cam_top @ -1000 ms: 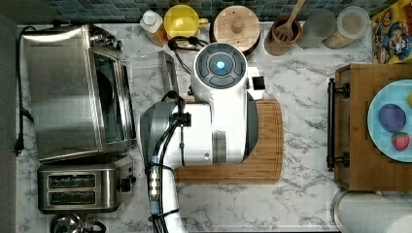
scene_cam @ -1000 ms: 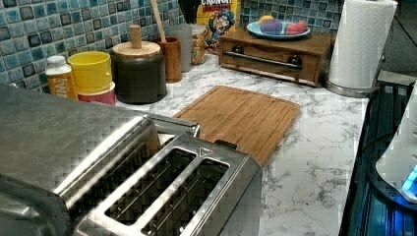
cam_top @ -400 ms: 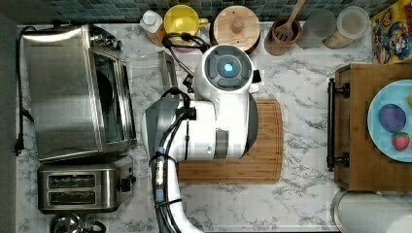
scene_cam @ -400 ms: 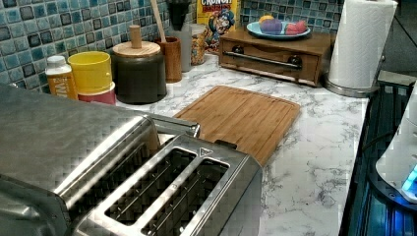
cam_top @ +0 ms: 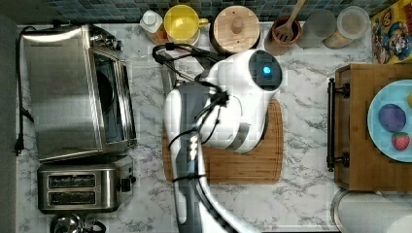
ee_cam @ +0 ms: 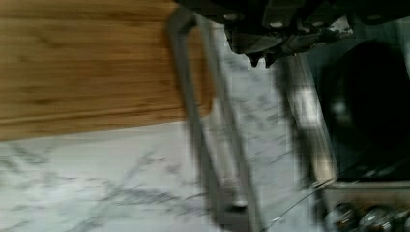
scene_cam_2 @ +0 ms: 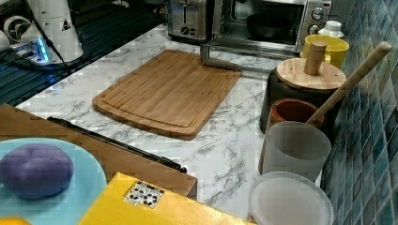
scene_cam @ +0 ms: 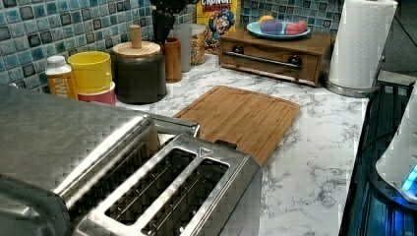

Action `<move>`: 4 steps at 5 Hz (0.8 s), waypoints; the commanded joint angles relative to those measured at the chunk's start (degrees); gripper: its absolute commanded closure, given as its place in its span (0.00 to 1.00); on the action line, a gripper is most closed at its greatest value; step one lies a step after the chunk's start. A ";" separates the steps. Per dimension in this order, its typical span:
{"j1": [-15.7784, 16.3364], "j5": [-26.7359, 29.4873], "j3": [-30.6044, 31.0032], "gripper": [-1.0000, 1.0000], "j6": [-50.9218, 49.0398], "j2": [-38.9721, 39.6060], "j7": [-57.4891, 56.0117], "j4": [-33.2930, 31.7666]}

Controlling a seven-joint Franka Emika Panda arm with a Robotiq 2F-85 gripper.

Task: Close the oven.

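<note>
The oven is a large steel box at the top view's left, with its glass door folded down flat and its bar handle beside the cutting board. The right view shows the dark interior and the handle. In the wrist view my gripper is shut and empty, hovering above the marble just off the handle, between it and the oven mouth. My gripper hangs dark in front of the cups in the left view. My white arm covers it in the top view.
A two-slot toaster stands beside the oven. A bamboo cutting board lies mid-counter. A bottle, yellow cup, lidded canister and utensil cup line the tiled wall. A wooden box with a plate and a paper roll stand at the top view's right.
My arm has swung toward the top view's right, and the gripper has come lower in the left view. The oven door lies open as before.
</note>
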 commanded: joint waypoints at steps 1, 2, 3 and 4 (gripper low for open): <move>-4.23 10.44 0.28 1.00 -4.47 15.45 -20.51 11.82; -4.15 11.60 2.55 1.00 -2.60 17.56 -24.76 13.42; -4.15 16.40 3.58 1.00 1.72 15.67 -32.56 10.13; -5.35 20.88 5.08 1.00 5.75 14.40 -37.79 7.42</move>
